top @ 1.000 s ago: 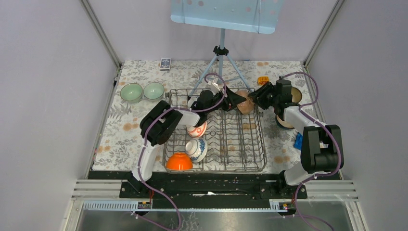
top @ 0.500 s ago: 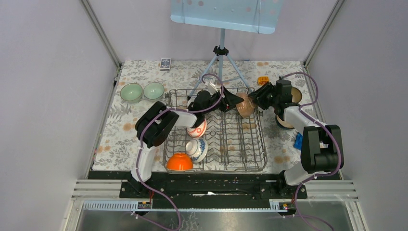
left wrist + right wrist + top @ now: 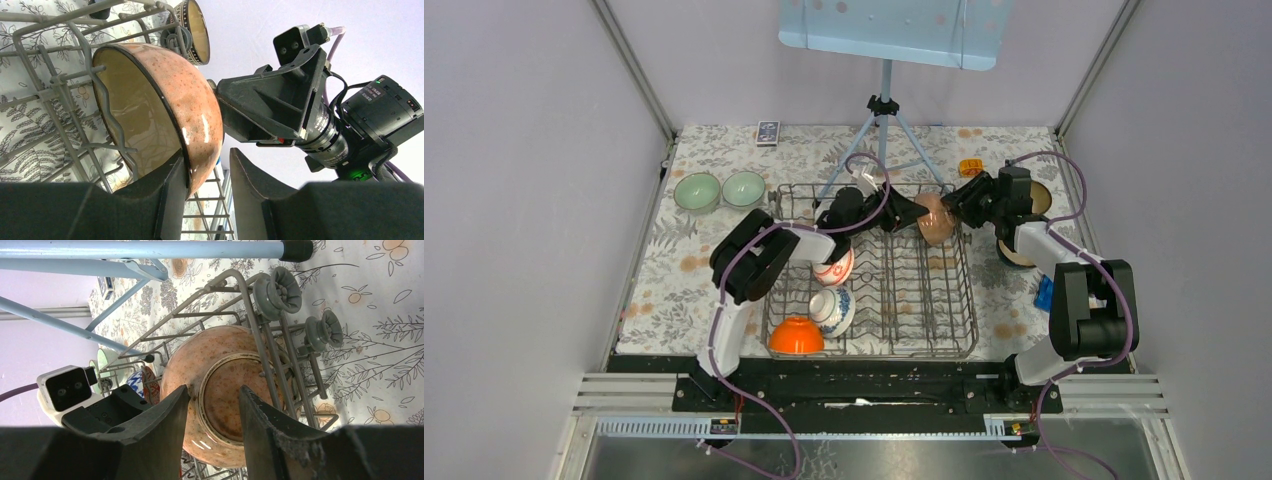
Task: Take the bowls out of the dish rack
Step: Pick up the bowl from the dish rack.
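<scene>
While the brown bowl (image 3: pixel 935 218) stands on edge in the far corner of the dish rack (image 3: pixel 894 300), the left fingers (image 3: pixel 167 200) straddle its rim, apart and unclamped. The right fingers (image 3: pixel 160 425) flank its foot, grip unclear. Next, probably: clamp, then lift.

Plain pale lilac walls (image 3: pixel 514 200) box this in on three sides, with bare metal posts (image 3: pixel 636 72) running up the far corners. The table (image 3: pixel 684 270) is covered by a white cloth with a grey leaf and orange flower print. Just beyond the left hand (image 3: pixel 904 213) and right hand (image 3: pixel 957 206) there's a blue-grey tripod (image 3: pixel 883 105), legs splayed on the cloth. It carries a flat pale blue panel (image 3: pixel 894 30) with faint spots, up by the back wall. Light is soft and even, no hard shadows. On the near side of the hands, a black rail (image 3: pixel 874 372) and silver bars (image 3: pixel 624 395) edge the table.
</scene>
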Controlling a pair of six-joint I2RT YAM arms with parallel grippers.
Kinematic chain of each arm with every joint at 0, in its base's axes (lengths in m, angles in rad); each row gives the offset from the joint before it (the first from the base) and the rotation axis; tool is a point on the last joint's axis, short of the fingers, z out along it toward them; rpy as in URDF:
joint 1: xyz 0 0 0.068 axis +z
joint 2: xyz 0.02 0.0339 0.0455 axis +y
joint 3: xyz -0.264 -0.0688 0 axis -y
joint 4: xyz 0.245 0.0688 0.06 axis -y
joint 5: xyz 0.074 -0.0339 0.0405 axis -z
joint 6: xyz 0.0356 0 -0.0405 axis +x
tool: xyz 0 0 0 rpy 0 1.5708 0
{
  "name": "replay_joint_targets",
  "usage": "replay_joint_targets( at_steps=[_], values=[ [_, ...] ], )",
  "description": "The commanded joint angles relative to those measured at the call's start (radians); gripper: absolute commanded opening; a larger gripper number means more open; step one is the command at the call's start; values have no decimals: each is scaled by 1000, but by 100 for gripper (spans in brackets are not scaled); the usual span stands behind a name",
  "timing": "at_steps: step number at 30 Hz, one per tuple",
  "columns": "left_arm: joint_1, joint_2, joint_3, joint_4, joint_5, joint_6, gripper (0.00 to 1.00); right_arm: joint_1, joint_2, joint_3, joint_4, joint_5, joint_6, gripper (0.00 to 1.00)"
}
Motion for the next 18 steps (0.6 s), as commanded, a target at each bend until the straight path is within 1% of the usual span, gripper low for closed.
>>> replay_joint_targets(
  at_steps=[1,3,6,11,13,15,18],
  values=[
    [-15,8,96,170,79,-29,39,-7,-27,-5,18,-11,-10,49],
    [-15,20,102,194,81,-41,36,-6,-25,-6,22,-14,-8,48],
    [-16,31,111,209,86,-50,28,-7,-20,-7,26,-20,-7,48],
    [-17,38,117,237,97,-59,17,-11,-12,-2,30,-27,-4,48],
    [-18,40,121,248,103,-62,8,-13,-11,-2,32,-29,-2,48],
    [-17,38,126,258,108,-66,1,-14,-13,2,31,-31,-2,48],
    [-17,32,126,266,104,-72,0,-15,-24,7,25,-32,-1,50]
  ],
)
